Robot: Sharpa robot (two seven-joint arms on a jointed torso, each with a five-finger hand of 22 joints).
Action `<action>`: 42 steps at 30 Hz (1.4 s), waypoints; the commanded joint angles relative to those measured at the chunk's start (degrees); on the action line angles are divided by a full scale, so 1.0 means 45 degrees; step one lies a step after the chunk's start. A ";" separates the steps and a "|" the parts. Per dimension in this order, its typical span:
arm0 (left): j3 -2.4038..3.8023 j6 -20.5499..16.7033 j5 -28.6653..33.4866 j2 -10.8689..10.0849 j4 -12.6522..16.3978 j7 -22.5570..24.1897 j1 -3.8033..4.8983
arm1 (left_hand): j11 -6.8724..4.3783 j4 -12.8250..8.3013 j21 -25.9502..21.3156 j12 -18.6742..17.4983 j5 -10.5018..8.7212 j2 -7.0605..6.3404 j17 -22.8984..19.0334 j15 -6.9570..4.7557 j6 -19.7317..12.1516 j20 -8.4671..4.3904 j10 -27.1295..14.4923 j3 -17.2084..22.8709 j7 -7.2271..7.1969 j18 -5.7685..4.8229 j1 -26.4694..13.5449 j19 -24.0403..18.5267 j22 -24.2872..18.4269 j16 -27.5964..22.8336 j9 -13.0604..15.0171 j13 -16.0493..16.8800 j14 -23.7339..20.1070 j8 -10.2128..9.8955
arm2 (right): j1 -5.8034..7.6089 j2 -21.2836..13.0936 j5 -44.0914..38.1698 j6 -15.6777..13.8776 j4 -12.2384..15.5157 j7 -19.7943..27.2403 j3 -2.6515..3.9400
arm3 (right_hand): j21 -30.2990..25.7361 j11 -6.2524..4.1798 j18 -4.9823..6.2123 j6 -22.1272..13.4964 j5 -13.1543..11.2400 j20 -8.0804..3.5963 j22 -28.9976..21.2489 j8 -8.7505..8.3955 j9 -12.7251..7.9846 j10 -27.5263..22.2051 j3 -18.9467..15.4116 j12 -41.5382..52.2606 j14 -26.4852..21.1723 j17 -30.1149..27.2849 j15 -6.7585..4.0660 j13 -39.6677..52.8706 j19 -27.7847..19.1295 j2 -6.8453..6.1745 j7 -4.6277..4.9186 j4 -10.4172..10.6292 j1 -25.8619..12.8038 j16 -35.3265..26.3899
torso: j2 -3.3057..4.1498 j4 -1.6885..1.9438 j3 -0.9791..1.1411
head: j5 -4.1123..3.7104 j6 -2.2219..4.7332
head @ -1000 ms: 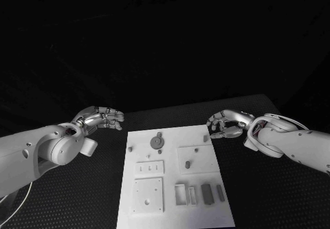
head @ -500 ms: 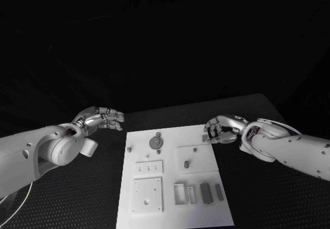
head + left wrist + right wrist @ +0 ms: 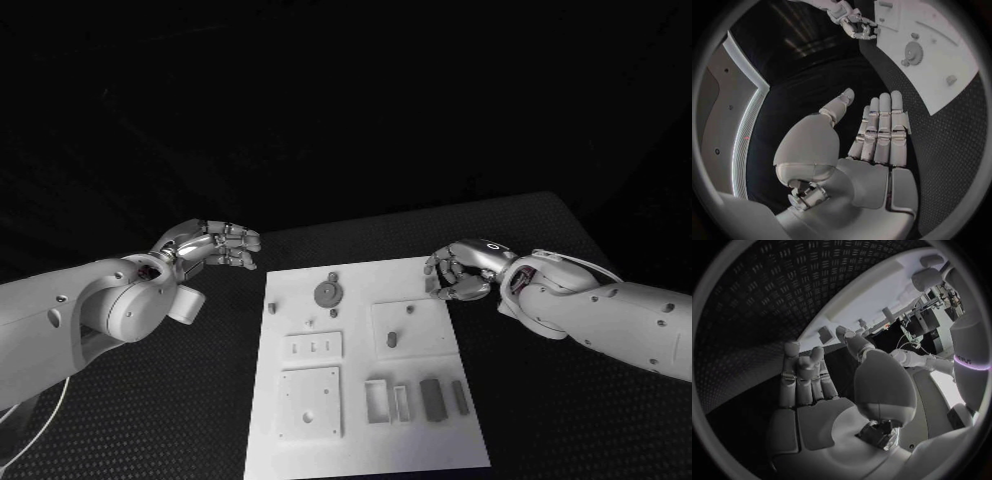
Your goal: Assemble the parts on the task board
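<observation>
The white task board point(image 3: 361, 280) lies in the middle of the table, with grey parts on it: a round gear-like disc point(image 3: 329, 293), an oval piece point(image 3: 391, 341) and two dark blocks point(image 3: 431, 396). My right hand point(image 3: 462, 270) is down at the board's far right corner with its fingers curled down. In the right wrist view, the thumb and fingers of that hand point(image 3: 811, 385) stand on either side of a small peg point(image 3: 825, 334); nothing is plainly held. My left hand point(image 3: 216, 245) stays off the board's far left corner. Its fingers point(image 3: 879, 135) are stretched out and hold nothing.
A plate with three slots point(image 3: 313, 347), a square plate point(image 3: 310, 402) and small open frames point(image 3: 378, 400) sit on the board's near half. Black ridged table mat point(image 3: 173, 400) surrounds the board on both sides.
My right hand has moved left onto the board's far right corner, and it now is close to the small peg there in the head view. The left hand has stayed put.
</observation>
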 commanded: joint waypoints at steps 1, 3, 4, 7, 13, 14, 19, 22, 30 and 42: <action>0.0007 0.0223 0.0052 0.0018 0.0019 0.0129 0.0000 | 0.0058 -0.0030 -0.0086 -0.0062 -0.0006 -0.0005 0.0022 0.0022 -0.0007 0.0026 0.0031 0.0013 -0.0035 0.0193 -0.0067 0.0078 0.0013 -0.0086 0.0012 0.0019 0.0070 -0.0084 | -0.0093 0.0071 -0.0291 -0.0254 -0.0077 -0.0129 0.0006 | 0.0079 -0.0017 0.0185 0.0102 0.0030 -0.0071 0.0293 0.0019 0.0023 -0.0071 0.0030 0.0162 0.0118 0.0036 -0.0017 0.0113 0.0086 -0.0013 0.0003 0.0093 -0.0055 0.0107 | 0.0001 -0.0015 -0.0020 | 0.0006 -0.0024; 0.0007 0.0221 0.0052 0.0027 0.0013 0.0127 -0.0003 | 0.0059 -0.0029 -0.0086 -0.0064 -0.0005 -0.0004 0.0022 0.0022 -0.0007 0.0027 0.0031 0.0012 -0.0034 0.0193 -0.0069 0.0078 0.0014 -0.0086 0.0013 0.0019 0.0070 -0.0085 | -0.0116 0.0090 -0.0291 -0.0235 -0.0116 -0.0143 0.0008 | 0.0117 -0.0018 0.0185 0.0101 0.0028 -0.0085 0.0293 0.0014 0.0029 -0.0070 0.0035 0.0265 0.0137 0.0060 -0.0021 0.0188 0.0106 -0.0004 0.0000 0.0112 -0.0063 0.0134 | -0.0002 -0.0019 -0.0022 | 0.0014 -0.0032; 0.0007 0.0218 0.0052 0.0028 0.0012 0.0127 -0.0004 | 0.0059 -0.0029 -0.0086 -0.0064 -0.0005 -0.0003 0.0023 0.0022 -0.0008 0.0027 0.0031 0.0012 -0.0034 0.0193 -0.0069 0.0078 0.0014 -0.0087 0.0013 0.0019 0.0070 -0.0085 | -0.0119 0.0092 -0.0291 -0.0222 -0.0126 -0.0140 0.0008 | 0.0135 -0.0020 0.0185 0.0107 0.0028 -0.0093 0.0293 0.0015 0.0034 -0.0067 0.0037 0.0314 0.0147 0.0071 -0.0023 0.0224 0.0115 -0.0003 -0.0001 0.0117 -0.0064 0.0146 | -0.0003 -0.0016 -0.0020 | 0.0024 -0.0042; 0.0007 0.0218 0.0052 0.0018 0.0011 0.0122 -0.0006 | 0.0059 -0.0029 -0.0087 -0.0066 -0.0005 0.0000 0.0023 0.0022 -0.0009 0.0027 0.0031 0.0012 -0.0033 0.0193 -0.0070 0.0078 0.0014 -0.0087 0.0014 0.0020 0.0070 -0.0086 | -0.0132 0.0119 -0.0286 -0.0182 -0.0152 -0.0128 0.0008 | 0.0191 -0.0037 0.0185 0.0171 0.0027 -0.0114 0.0292 0.0045 0.0060 -0.0061 0.0041 0.0478 0.0171 0.0106 -0.0037 0.0347 0.0137 0.0010 -0.0019 0.0138 -0.0073 0.0181 | -0.0002 -0.0002 -0.0024 | 0.0027 -0.0066; 0.0007 0.0217 0.0052 0.0028 0.0012 0.0122 -0.0008 | 0.0060 -0.0030 -0.0089 -0.0069 -0.0005 0.0002 0.0025 0.0022 -0.0009 0.0026 0.0030 0.0012 -0.0031 0.0194 -0.0071 0.0079 0.0015 -0.0089 0.0016 0.0022 0.0070 -0.0088 | -0.0158 0.0174 -0.0250 -0.0145 -0.0152 -0.0160 0.0008 | 0.0277 -0.0085 0.0185 0.0338 0.0026 -0.0147 0.0291 0.0126 0.0117 -0.0043 0.0044 0.0696 0.0214 0.0165 -0.0081 0.0519 0.0171 0.0065 -0.0070 0.0178 -0.0098 0.0243 | -0.0002 -0.0012 -0.0041 | 0.0057 -0.0090; 0.0007 0.0222 0.0052 0.0029 0.0012 0.0122 -0.0008 | 0.0060 -0.0030 -0.0089 -0.0069 -0.0005 0.0003 0.0026 0.0022 -0.0009 0.0026 0.0031 0.0012 -0.0031 0.0194 -0.0070 0.0079 0.0016 -0.0090 0.0017 0.0022 0.0070 -0.0089 | -0.0165 0.0186 -0.0255 -0.0119 -0.0158 -0.0184 0.0008 | 0.0298 -0.0099 0.0185 0.0383 0.0026 -0.0156 0.0292 0.0149 0.0131 -0.0032 0.0046 0.0737 0.0226 0.0179 -0.0095 0.0551 0.0184 0.0080 -0.0086 0.0189 -0.0104 0.0258 | -0.0002 -0.0012 -0.0041 | 0.0057 -0.0090; 0.0007 0.0224 0.0052 0.0004 0.0002 0.0110 -0.0009 | 0.0060 -0.0031 -0.0091 -0.0071 -0.0005 0.0006 0.0027 0.0022 -0.0009 0.0026 0.0032 0.0012 -0.0030 0.0195 -0.0069 0.0079 0.0017 -0.0091 0.0019 0.0023 0.0071 -0.0090 | -0.0205 0.0242 -0.0299 -0.0169 -0.0203 -0.0267 0.0008 | 0.0478 -0.0241 0.0185 0.0748 0.0027 -0.0256 0.0295 0.0325 0.0239 0.0114 0.0066 0.0964 0.0374 0.0300 -0.0230 0.0721 0.0348 0.0169 -0.0235 0.0238 -0.0103 0.0417 | -0.0007 -0.0011 -0.0043 | 0.0095 -0.0126; 0.0007 0.0229 0.0052 0.0003 0.0002 0.0111 -0.0010 | 0.0060 -0.0032 -0.0091 -0.0072 -0.0005 0.0006 0.0028 0.0022 -0.0009 0.0026 0.0032 0.0011 -0.0029 0.0195 -0.0070 0.0080 0.0018 -0.0091 0.0020 0.0024 0.0071 -0.0091 | -0.0243 0.0292 -0.0330 -0.0224 -0.0253 -0.0313 0.0008 | 0.0536 -0.0309 0.0185 0.0905 0.0027 -0.0294 0.0290 0.0401 0.0296 0.0164 0.0077 0.1009 0.0415 0.0341 -0.0295 0.0767 0.0390 0.0195 -0.0306 0.0265 -0.0120 0.0449 | -0.0007 -0.0018 -0.0044 | 0.0106 -0.0148; 0.0007 0.0238 0.0052 -0.0021 -0.0004 0.0100 -0.0014 | 0.0059 -0.0032 -0.0094 -0.0076 -0.0004 0.0015 0.0032 0.0021 -0.0007 0.0025 0.0036 0.0012 -0.0028 0.0196 -0.0069 0.0083 0.0021 -0.0095 0.0026 0.0029 0.0072 -0.0093 | -0.0310 0.0336 -0.0435 -0.0452 -0.0270 -0.0407 0.0009 | 0.0578 -0.0363 0.0185 0.1045 0.0028 -0.0323 0.0286 0.0474 0.0354 0.0207 0.0091 0.1037 0.0451 0.0372 -0.0347 0.0799 0.0423 0.0228 -0.0363 0.0287 -0.0127 0.0470 | -0.0006 -0.0001 -0.0044 | 0.0068 -0.0175; 0.0007 0.0238 0.0052 0.0018 -0.0043 0.0095 -0.0036 | 0.0061 -0.0035 -0.0101 -0.0091 -0.0005 0.0016 0.0043 0.0021 -0.0013 0.0026 0.0034 0.0008 -0.0025 0.0197 -0.0071 0.0087 0.0029 -0.0103 0.0037 0.0037 0.0075 -0.0105 | -0.0368 0.0431 -0.0515 -0.0609 -0.0398 -0.0521 0.0010 | 0.0578 -0.0363 0.0185 0.1045 0.0028 -0.0323 0.0286 0.0474 0.0354 0.0207 0.0091 0.1037 0.0451 0.0372 -0.0347 0.0799 0.0423 0.0228 -0.0363 0.0287 -0.0127 0.0470 | -0.0022 -0.0004 -0.0038 | 0.0133 -0.0254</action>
